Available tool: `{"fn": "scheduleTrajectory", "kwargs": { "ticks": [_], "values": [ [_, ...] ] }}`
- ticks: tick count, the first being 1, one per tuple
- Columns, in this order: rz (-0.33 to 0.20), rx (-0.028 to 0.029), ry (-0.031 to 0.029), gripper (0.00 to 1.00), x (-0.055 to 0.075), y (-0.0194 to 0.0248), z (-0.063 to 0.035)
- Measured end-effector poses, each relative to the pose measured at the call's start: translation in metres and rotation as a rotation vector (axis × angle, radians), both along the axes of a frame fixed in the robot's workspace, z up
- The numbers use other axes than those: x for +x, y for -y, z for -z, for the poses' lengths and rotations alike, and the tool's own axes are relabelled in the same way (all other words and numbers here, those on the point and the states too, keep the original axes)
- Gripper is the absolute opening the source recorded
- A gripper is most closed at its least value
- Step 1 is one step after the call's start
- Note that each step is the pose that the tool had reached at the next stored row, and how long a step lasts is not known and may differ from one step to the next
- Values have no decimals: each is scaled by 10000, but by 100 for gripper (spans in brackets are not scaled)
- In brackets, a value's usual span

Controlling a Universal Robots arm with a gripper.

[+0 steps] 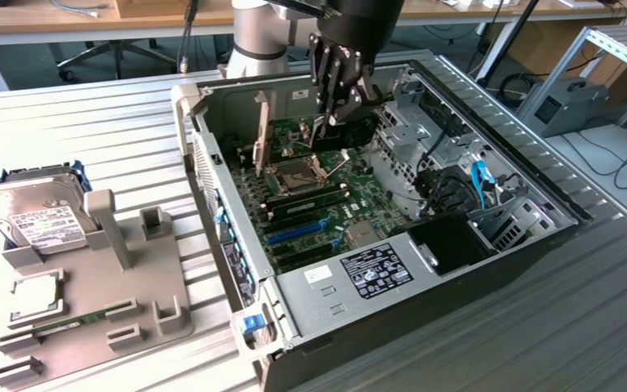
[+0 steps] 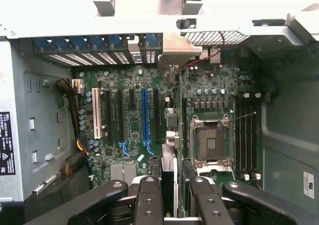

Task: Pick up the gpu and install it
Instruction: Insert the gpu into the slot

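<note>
The fingers point(image 2: 149, 201) appear clamped on the thin black-faced, green-backed gpu card point(image 2: 169, 155), upright over the green motherboard point(image 2: 129, 125), its silver bracket point(image 2: 175, 48) toward the exterior view's left. Keep it vertical and press evenly.

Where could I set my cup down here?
Bare slatted table beyond the gray tray, on the exterior view's left of the computer case, and at that view's near right corner. The case's inside and the tray are crowded.

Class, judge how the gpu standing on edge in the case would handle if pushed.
The gpu is a thin board, so probably stiff and light. On its narrow edge, a sideways push would likely tip or strain it.
</note>
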State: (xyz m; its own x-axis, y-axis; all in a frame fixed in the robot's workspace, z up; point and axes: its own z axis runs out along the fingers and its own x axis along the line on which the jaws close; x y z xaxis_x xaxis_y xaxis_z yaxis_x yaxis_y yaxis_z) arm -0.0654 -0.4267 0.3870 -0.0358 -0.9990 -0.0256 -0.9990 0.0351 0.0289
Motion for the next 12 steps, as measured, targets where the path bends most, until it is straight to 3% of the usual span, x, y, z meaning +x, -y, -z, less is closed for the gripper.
{"fn": "scheduleTrajectory", "kwargs": {
  "ticks": [12],
  "values": [
    [0, -1, 0, 26, 0, 7, 45]
  ]
}}
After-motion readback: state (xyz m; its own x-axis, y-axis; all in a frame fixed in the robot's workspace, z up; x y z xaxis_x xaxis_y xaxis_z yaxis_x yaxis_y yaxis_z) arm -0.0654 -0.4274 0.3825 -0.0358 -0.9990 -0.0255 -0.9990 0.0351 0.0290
